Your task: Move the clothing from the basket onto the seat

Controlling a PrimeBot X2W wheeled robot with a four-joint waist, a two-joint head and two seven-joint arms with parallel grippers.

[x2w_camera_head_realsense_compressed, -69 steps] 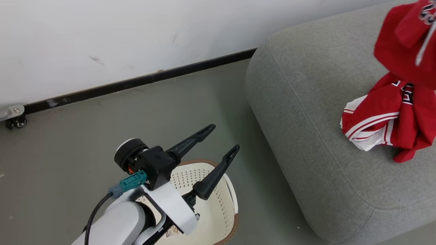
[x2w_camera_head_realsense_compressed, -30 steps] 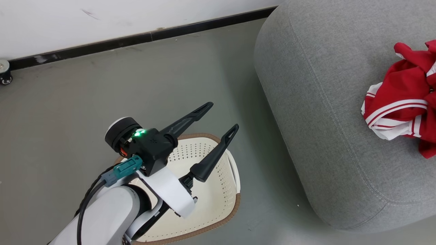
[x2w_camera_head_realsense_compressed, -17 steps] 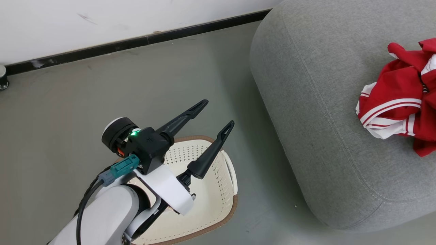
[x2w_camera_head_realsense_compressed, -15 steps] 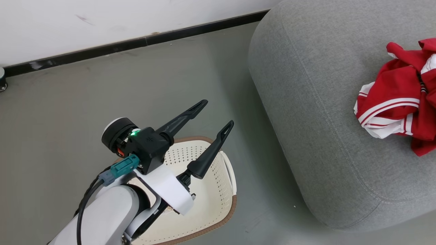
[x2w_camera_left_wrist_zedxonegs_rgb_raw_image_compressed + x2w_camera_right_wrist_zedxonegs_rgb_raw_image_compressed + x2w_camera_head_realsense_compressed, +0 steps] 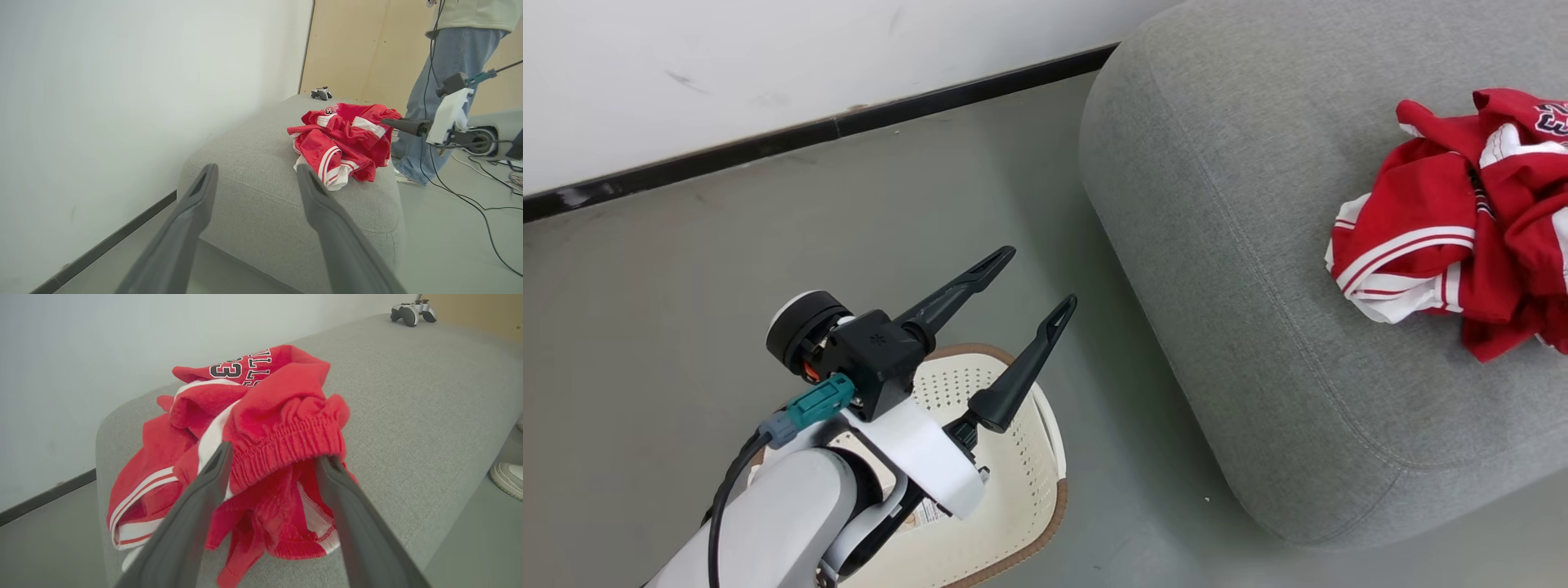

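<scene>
Cream plastic basket [image 5: 1029, 482]: sat on the floor off the seat's left edge, apart from it. The perforated wall and bottom that showed held no clothing, though the left arm hid part of it.
Left gripper [image 5: 1039, 278]: hovered above the basket, fingers spread wide, holding nothing.
Seat [image 5: 1258, 163]: grey upholstery, bare along its left edge and near corner.
Clothing [image 5: 1429, 237]: lay in one crumpled red-and-white heap on the seat's top, toward its right edge.
Right gripper [image 5: 274, 454]: fingers spread apart on either side of a bunched red waistband that touched both. It was not clamped, and the heap rested on the seat.
Controller [image 5: 410, 311]: sat at the seat's far edge, well apart from the heap.
Done: apparently only lifting clothing and letting it go again, since all the clothing seen was on the seat.
Left: probably grasping the heap with the right gripper and moving the clothing to the basket.
</scene>
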